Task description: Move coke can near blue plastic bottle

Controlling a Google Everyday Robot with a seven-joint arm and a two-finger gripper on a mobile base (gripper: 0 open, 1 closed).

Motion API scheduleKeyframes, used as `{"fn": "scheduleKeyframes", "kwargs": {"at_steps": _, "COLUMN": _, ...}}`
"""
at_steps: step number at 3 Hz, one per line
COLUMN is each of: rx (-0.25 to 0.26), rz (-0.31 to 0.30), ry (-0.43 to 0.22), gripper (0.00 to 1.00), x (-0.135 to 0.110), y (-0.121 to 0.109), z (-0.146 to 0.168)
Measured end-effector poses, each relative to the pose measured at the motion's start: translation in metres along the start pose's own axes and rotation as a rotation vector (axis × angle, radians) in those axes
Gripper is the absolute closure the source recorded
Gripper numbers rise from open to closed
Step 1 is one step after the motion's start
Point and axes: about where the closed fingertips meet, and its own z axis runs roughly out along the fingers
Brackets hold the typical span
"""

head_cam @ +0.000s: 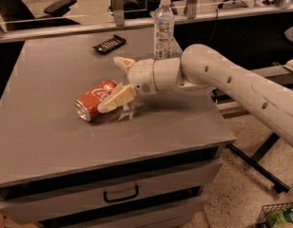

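The coke can (92, 100) lies on its side on the grey table (51, 141), left of middle, silver end facing front-left. My gripper (108, 84) is open at the can's right end. One finger (117, 99) lies across the can's near side and the other finger (123, 62) sticks up behind it, apart from the can. The blue plastic bottle (163, 30) stands upright with a white cap at the table's back edge, behind my wrist and well apart from the can.
A flat black wrapped bar (109, 43) lies at the back of the table, left of the bottle. The table has drawers below with a handle (121, 194). Office chairs and a rail stand behind. A basket (279, 216) sits on the floor at lower right.
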Motion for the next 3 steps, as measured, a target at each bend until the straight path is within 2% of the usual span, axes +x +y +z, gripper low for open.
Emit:
{"fn": "scheduleKeyframes", "kwargs": {"at_steps": 1, "rx": -0.065, "rz": -0.021, "ry": -0.049, "gripper": 0.01, "x": 0.0059, "y": 0.0067, "z": 0.0022}}
{"fn": "scheduleKeyframes", "kwargs": {"at_steps": 2, "rx": -0.130, "rz": -0.044, "ry": -0.097, "gripper": 0.10, "x": 0.0065, "y": 0.0141, "z": 0.0009}}
{"fn": "scheduleKeyframes", "kwargs": {"at_steps": 3, "rx": -0.157, "rz": -0.054, "ry": -0.108, "gripper": 0.32, "x": 0.0060, "y": 0.0166, "z": -0.0009}}
